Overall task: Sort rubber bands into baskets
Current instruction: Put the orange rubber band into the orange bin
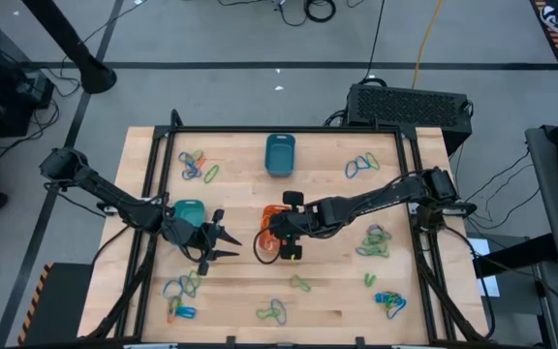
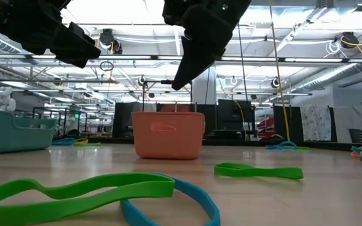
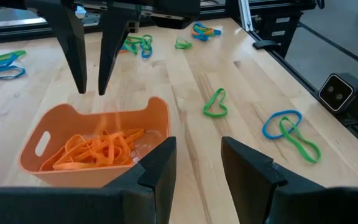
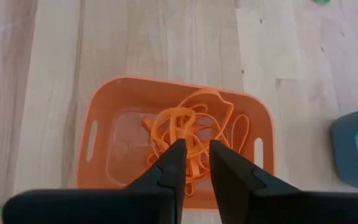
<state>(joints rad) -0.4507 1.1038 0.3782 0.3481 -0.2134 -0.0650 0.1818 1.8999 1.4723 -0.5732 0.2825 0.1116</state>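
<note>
The orange basket [image 4: 176, 140] sits on the wooden table near its middle [image 1: 271, 250], holding a tangle of orange rubber bands [image 4: 185, 134]. My right gripper [image 4: 196, 155] hangs just above it, pointing steeply down, its fingers a little apart and open with nothing between them; the left wrist view shows its tips [image 3: 91, 78] clear of the basket's rim [image 3: 95, 115]. My left gripper [image 3: 197, 158] [image 1: 232, 244] waits open, just left of the orange basket, holding nothing. A teal basket [image 1: 189, 210] stands behind it. A blue basket [image 1: 280, 155] stands at the far middle.
Loose green, blue and orange bands lie in clusters at the far left [image 1: 197, 167], far right [image 1: 361, 167], right [image 1: 374, 240], near left [image 1: 177, 291], near middle [image 1: 274, 312] and near right [image 1: 390, 302]. One green band [image 1: 300, 283] lies close to the orange basket. A black frame [image 1: 289, 129] borders the table.
</note>
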